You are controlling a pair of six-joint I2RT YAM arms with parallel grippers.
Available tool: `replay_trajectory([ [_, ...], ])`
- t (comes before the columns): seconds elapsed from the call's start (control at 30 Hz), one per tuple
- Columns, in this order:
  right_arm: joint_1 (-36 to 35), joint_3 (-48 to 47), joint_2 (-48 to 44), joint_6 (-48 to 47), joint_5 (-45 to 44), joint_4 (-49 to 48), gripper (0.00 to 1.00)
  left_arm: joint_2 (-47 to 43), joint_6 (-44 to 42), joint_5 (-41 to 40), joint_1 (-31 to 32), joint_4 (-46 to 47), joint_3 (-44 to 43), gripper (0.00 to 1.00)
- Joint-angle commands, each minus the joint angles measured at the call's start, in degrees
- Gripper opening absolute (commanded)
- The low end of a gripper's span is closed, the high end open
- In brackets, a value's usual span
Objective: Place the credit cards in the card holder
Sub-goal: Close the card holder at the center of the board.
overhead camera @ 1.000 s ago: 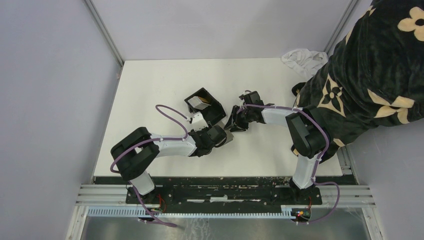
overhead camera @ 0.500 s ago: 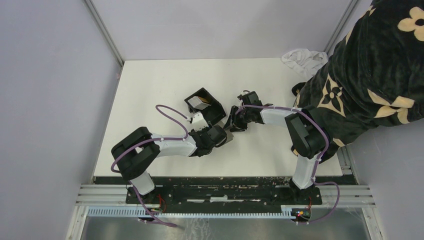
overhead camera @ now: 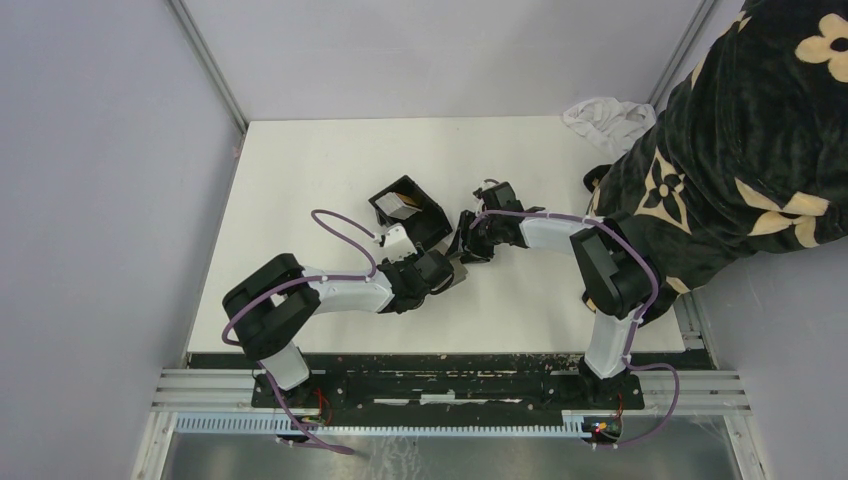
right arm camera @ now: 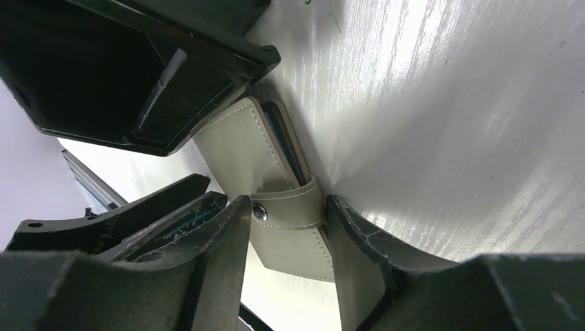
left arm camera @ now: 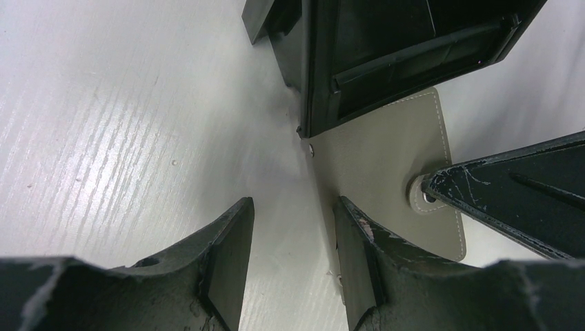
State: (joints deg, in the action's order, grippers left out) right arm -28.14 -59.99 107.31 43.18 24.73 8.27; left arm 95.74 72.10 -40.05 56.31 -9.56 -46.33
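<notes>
Grey card sleeve [right arm camera: 276,200] lies between right gripper [right arm camera: 286,276] jaws.

Matt beige stitched leather-like wallet [right arm camera: 276,186] with metal snap; glossy black plastic card holder [right arm camera: 131,76]; smooth white table [left arm camera: 103,138].

A robotics lab cell: white table [overhead camera: 300,170], grey partition walls [overhead camera: 90,180], aluminium rail [overhead camera: 450,385] at the arms' bases.
</notes>
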Motion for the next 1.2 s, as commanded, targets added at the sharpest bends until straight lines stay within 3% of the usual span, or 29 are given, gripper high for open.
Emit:
replay_trajectory([
  [0.0,-0.4,-1.5,-2.5,-1.5,-2.3,0.5,0.52,1.9,-1.9,2.9,-0.2,-1.3,0.5,0.55],
  [1.17,0.6,3.3,-5.7,-2.0,-3.1,-2.2,0.5,1.9,-2.3,2.9,-0.2,-1.2,0.8,0.55],
])
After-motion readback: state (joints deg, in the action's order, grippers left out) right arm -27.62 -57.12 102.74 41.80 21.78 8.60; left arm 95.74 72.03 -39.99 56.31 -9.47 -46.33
